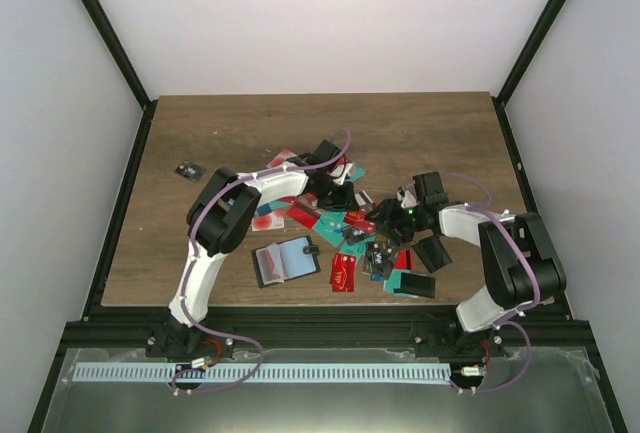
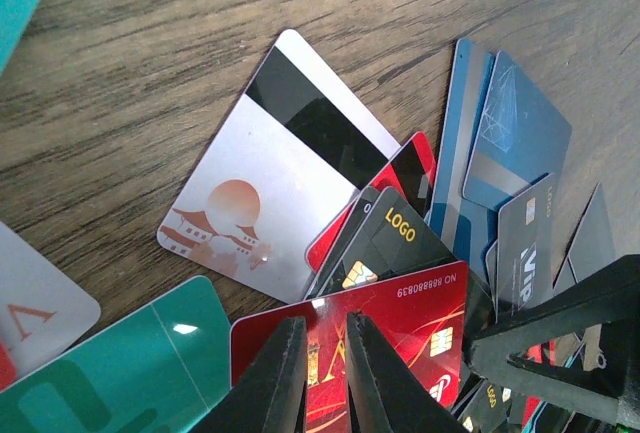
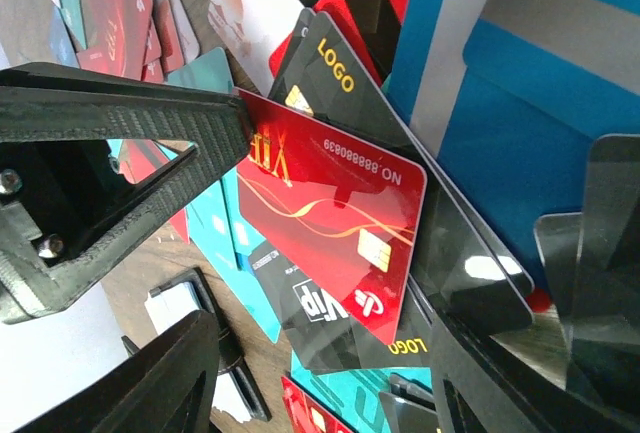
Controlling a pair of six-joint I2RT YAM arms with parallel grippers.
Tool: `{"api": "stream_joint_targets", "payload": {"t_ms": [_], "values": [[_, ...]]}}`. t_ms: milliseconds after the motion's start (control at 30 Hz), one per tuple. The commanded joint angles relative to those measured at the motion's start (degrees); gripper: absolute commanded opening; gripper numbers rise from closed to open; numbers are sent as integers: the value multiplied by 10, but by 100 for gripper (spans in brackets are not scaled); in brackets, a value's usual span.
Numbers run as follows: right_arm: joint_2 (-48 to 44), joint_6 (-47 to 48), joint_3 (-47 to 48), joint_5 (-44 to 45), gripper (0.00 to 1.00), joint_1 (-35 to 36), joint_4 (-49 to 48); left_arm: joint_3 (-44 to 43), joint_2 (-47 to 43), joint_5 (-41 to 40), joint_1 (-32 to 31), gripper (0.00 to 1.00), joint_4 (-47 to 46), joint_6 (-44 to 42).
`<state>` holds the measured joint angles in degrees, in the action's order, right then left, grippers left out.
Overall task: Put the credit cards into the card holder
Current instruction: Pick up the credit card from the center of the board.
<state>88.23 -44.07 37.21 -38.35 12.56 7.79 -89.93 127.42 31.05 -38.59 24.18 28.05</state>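
Card holder [image 1: 287, 261] lies open on the bench [image 1: 200, 133], at 7 o'clock from the heap of credit cards [image 1: 345, 218]. Left fingers [image 2: 280, 383] are clamped on the red card [image 2: 390, 323] by its edge; right fingers [image 3: 170, 383] stand apart, holding nothing. Best to lift straight up so neighbours don't drag, then swing toward 7 o'clock, keeping the card level for the pocket
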Motion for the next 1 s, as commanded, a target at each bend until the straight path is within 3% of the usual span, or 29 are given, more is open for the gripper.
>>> {"api": "stream_joint_targets", "payload": {"t_ms": [0, 267, 500, 600, 867, 967], "values": [[18, -4, 5, -6, 60, -5, -15, 8, 21, -4, 1, 14, 13, -11], [59, 1, 14, -6, 59, -5, -34, 16, 29, 24, 1, 13, 2, -10], [63, -3, -2, -42, 53, -9, -86, 34, 27, 35, 1, 13, -7, -7], [59, -2, -10, -53, 43, -12, -106, 43, 22, 41, 1, 13, -14, -2], [76, 0, -26, -80, 4, -12, -146, 56, -1, 54, 1, 13, -31, 12], [71, 3, -33, -83, 1, -12, -153, 56, -17, 55, 2, 13, -33, 17]]}}
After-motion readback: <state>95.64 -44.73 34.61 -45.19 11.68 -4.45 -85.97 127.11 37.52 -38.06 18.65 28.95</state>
